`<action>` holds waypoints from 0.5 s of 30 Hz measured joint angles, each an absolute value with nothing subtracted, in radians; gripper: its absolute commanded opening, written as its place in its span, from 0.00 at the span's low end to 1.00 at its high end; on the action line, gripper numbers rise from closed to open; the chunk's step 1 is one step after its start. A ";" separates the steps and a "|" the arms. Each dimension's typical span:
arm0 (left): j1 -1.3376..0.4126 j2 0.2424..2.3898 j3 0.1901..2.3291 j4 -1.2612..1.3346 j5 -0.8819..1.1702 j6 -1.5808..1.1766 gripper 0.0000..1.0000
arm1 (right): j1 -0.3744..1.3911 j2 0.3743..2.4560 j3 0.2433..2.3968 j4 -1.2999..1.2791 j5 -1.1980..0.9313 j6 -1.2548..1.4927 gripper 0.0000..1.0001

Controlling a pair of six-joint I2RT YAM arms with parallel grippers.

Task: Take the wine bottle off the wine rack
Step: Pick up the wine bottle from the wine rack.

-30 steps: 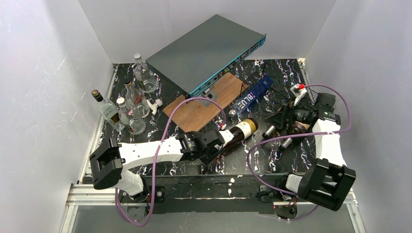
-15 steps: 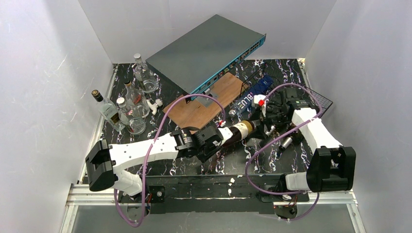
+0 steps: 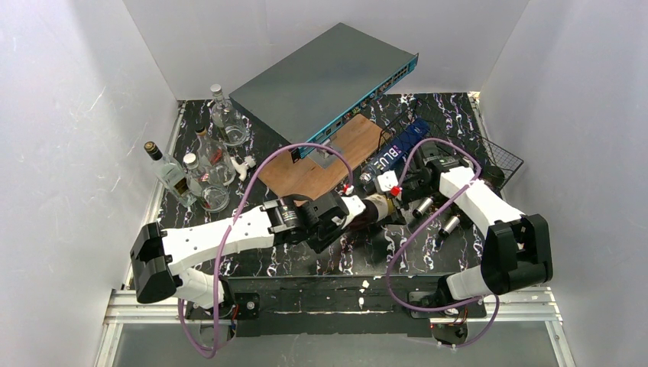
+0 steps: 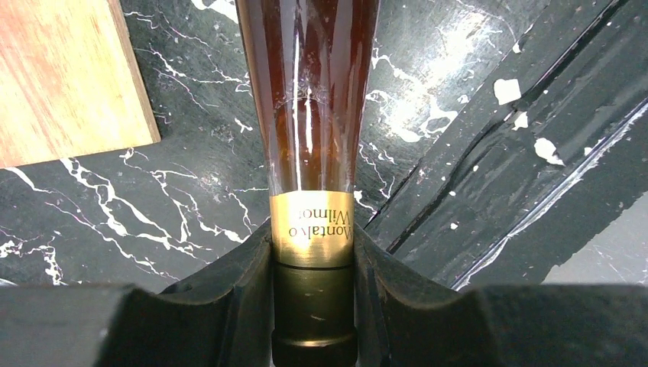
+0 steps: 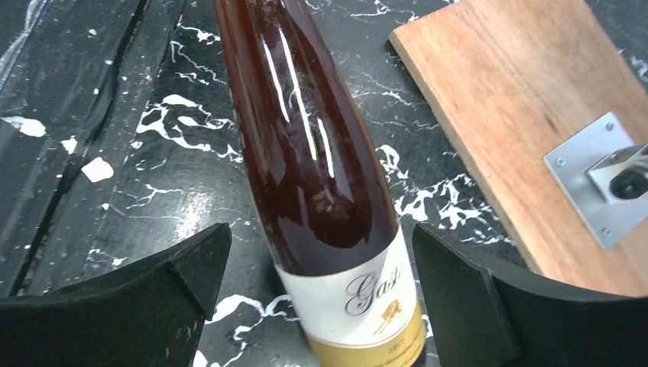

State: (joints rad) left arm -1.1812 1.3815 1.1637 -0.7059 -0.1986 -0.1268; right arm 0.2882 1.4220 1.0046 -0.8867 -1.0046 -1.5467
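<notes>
Brown wine bottle [image 5: 313, 153] — neck tight in closed left hand [image 4: 312, 260], body inside wide-open right hand [image 5: 321, 260]

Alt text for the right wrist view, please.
A brown wine bottle with a white and gold label sits between the open fingers of the right gripper, over a black marbled table. A wooden board with a metal bracket fills the upper right.
</notes>
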 measured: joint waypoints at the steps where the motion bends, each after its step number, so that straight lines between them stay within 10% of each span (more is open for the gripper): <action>1: -1.181 1.380 1.169 -0.709 -0.197 -0.127 0.00 | 0.295 1.422 1.005 -0.868 -1.005 -1.539 0.98; 15: -1.159 1.380 1.249 -0.739 -0.178 -0.120 0.00 | 0.368 1.421 0.944 -0.669 -1.005 -1.413 0.98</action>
State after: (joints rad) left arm -1.1595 1.3804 1.2488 -0.7391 -0.1780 -0.1196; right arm 0.3679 1.4208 0.9436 -0.6685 -1.0054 -1.4128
